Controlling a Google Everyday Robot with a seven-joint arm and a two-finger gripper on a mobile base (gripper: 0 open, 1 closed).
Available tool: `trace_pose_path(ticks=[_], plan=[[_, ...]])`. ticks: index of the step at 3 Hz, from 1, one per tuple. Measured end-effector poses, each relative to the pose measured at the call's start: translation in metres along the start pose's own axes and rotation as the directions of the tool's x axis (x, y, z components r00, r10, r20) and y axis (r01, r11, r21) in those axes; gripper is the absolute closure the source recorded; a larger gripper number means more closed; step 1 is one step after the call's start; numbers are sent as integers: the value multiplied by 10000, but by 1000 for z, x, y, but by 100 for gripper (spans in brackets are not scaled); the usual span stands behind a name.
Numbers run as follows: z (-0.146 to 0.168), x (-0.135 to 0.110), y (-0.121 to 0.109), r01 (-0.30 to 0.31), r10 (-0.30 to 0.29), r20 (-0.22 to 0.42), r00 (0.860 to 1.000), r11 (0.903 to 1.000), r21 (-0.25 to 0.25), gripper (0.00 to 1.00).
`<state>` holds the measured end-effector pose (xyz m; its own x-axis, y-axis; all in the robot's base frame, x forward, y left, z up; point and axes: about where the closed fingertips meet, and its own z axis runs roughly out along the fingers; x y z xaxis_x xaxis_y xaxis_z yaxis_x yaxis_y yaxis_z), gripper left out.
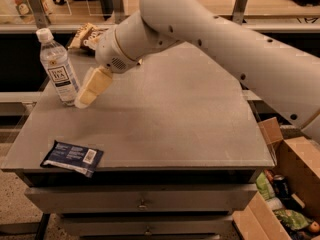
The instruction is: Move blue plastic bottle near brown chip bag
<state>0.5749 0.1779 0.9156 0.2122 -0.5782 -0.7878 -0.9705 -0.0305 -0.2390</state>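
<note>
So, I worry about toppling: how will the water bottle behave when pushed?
The blue plastic bottle stands upright, tall and narrow, so a high push probably tips it. Round, it would likely roll once down. The gripper sits low beside its base.

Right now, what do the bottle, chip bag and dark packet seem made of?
Bottle: clear plastic, see-through, white cap, paper-like label. Chip bag: crinkled, probably foil-like film, mostly hidden behind the arm. Packet: flat, glossy dark blue film. The gripper hangs beside the bottle.

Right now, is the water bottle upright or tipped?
Upright: blue plastic bottle stands cap-up on the table; gripper beside its base.
</note>
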Motion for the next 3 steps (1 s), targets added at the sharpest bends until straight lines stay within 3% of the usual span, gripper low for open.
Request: trace_pose_path(ticks=[1, 2, 3], plan=[[29, -3, 1, -322, 305, 1004, 9945, 9994, 154, 0], [52, -12, -7, -670, 618, 2006, 9777, 9976, 192, 0], [67, -21, -15, -1199, 1148, 2885, 9506, 9928, -1, 0]])
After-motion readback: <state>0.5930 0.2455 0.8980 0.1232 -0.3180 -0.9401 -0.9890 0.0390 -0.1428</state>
